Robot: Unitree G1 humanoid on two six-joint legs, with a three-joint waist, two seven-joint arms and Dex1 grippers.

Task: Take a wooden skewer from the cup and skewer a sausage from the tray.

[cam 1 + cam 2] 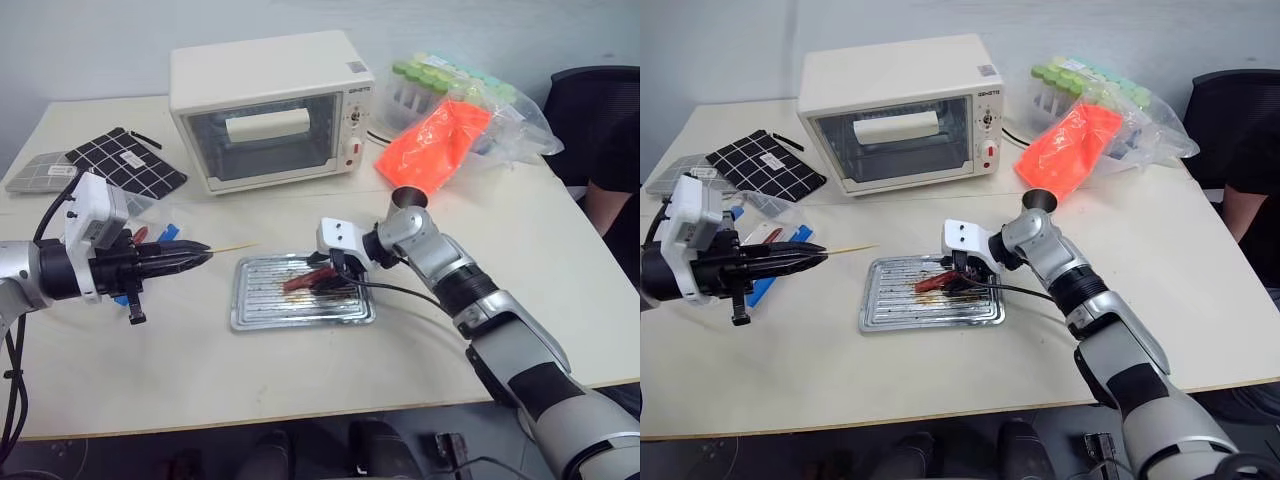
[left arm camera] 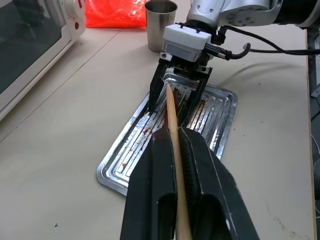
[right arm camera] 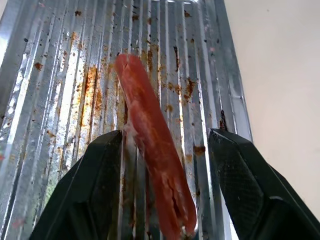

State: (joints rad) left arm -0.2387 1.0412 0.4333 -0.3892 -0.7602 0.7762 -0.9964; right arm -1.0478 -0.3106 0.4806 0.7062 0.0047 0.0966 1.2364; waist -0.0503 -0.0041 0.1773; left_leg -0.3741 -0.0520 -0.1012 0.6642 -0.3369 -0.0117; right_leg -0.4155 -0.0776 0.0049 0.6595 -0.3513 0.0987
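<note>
We look down on a pale tabletop. Just left of centre in the head view lies the flat, ridged silver metal tray (image 1: 300, 292), stained with brown grease. On its upper right part rests the small, slim reddish-brown sausage (image 3: 152, 150), lying along the ridges.

Our right gripper (image 3: 165, 187) reaches in from the right of the frame and is lowered over the sausage. Its two black fingers (image 3: 87, 192) stand apart, one on each side of the sausage, with a gap visible on both sides. They are partly open and have hold of nothing.

Our left gripper (image 1: 190, 257) sits at the left of the frame, above the table. Its fingers are closed tight on the thin, pale wooden skewer (image 1: 232, 247), whose tip sticks out toward the tray but stops short of it.

The small silver-grey metal cup (image 1: 408, 199) stands upright just behind the right wrist, right of centre.

To do this step well, we judge the right fingers should close squarely on the sausage's middle, firmly enough to stop it rolling in the ridges but not so hard as to crush it. One end should stay clear for the skewer tip, and the stick should line up with the sausage's long axis.
</note>
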